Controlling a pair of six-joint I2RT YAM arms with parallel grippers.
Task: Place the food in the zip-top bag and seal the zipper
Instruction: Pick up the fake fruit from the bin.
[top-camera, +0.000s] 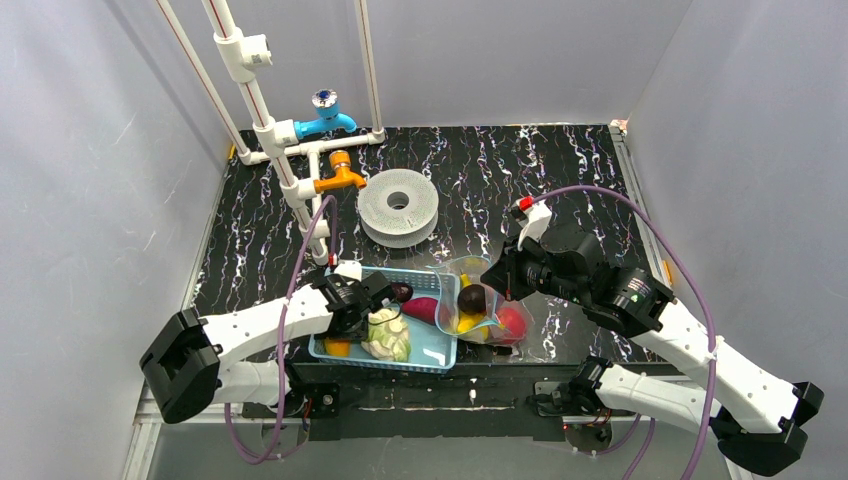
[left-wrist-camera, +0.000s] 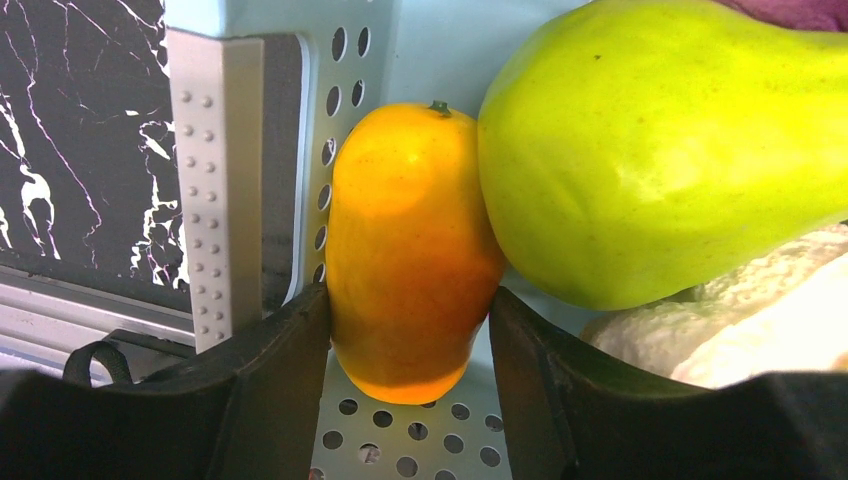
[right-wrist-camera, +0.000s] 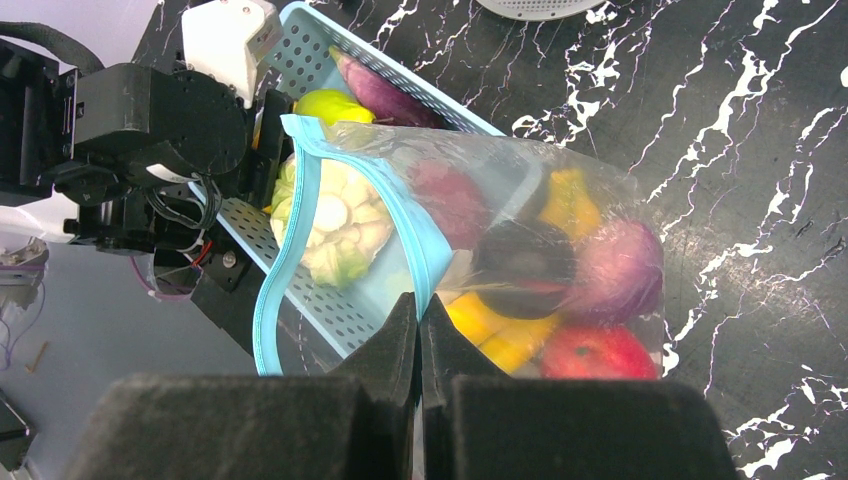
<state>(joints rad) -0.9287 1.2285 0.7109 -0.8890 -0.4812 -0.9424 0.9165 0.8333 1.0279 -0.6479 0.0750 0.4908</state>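
My left gripper (top-camera: 340, 335) is down in the light-blue basket (top-camera: 436, 350), its jaws closed against both sides of the orange piece (left-wrist-camera: 410, 250). A green pear (left-wrist-camera: 650, 150) and the white cauliflower (left-wrist-camera: 750, 340) lie beside it. My right gripper (right-wrist-camera: 420, 310) is shut on the teal zipper strip (right-wrist-camera: 400, 232) of the zip-top bag (right-wrist-camera: 520, 230) and holds its mouth open over the basket's right end. Inside the bag are a red apple (right-wrist-camera: 590, 352), yellow bananas (right-wrist-camera: 495, 330) and dark maroon pieces (right-wrist-camera: 525, 265). The purple eggplant (right-wrist-camera: 385, 95) lies in the basket.
A grey spool (top-camera: 399, 207) sits behind the basket. A blue tap (top-camera: 325, 115) and an orange tap (top-camera: 340, 175) on white pipes stand at the back left. Grey walls close in both sides. The basket is at the table's near edge.
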